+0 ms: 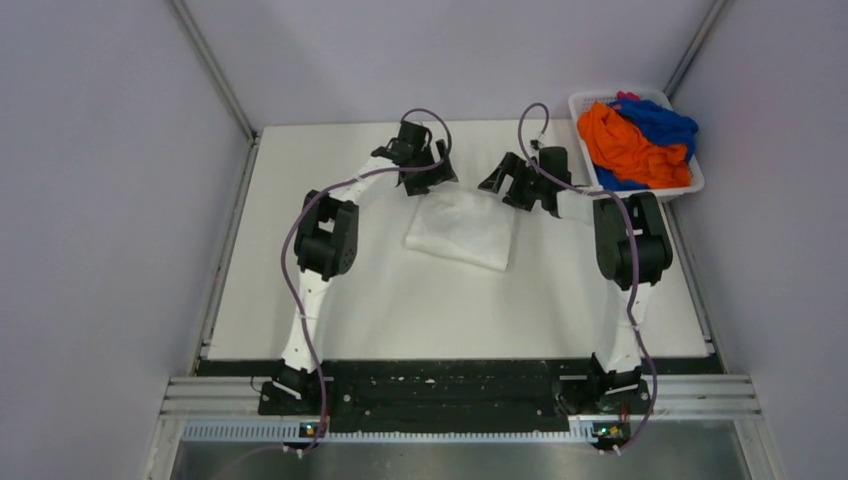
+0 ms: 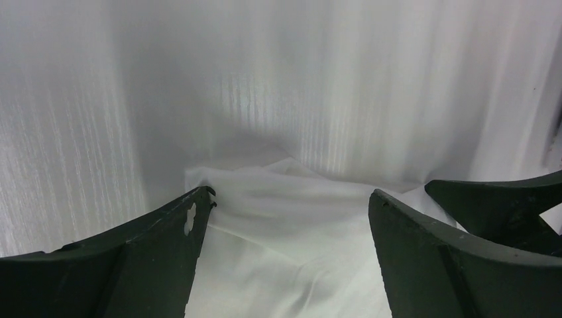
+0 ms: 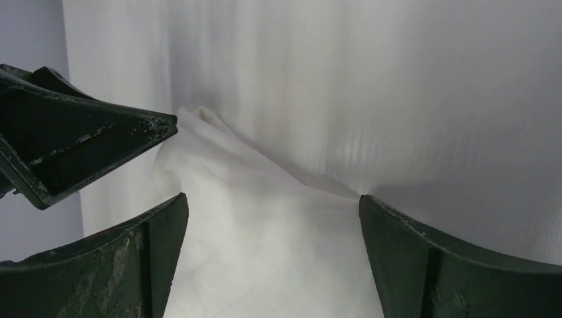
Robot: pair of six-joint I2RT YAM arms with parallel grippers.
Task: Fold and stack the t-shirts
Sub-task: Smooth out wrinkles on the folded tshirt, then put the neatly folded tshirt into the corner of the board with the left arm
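Wide open and holding nothing, the black left gripper (image 2: 291,193) and black right gripper (image 3: 272,197) hover over the far edge of the folded white cloth t-shirt (image 1: 462,230) at mid-table, its fold seemingly finished, with the next move likely a reach for the crumpled orange t-shirt (image 1: 625,150) in the white plastic rectangular basket (image 1: 585,98).

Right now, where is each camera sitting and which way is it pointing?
Top external: above, behind the bases, looking down at table, both arms, folded white t-shirt, basket with orange t-shirt and blue t-shirt.
Left wrist: on the left gripper, looking past its open fingers at the white t-shirt's corner.
Right wrist: on the right gripper, past its open fingers at that t-shirt.
Shared: both wrist views show that t-shirt and the other gripper's tip.
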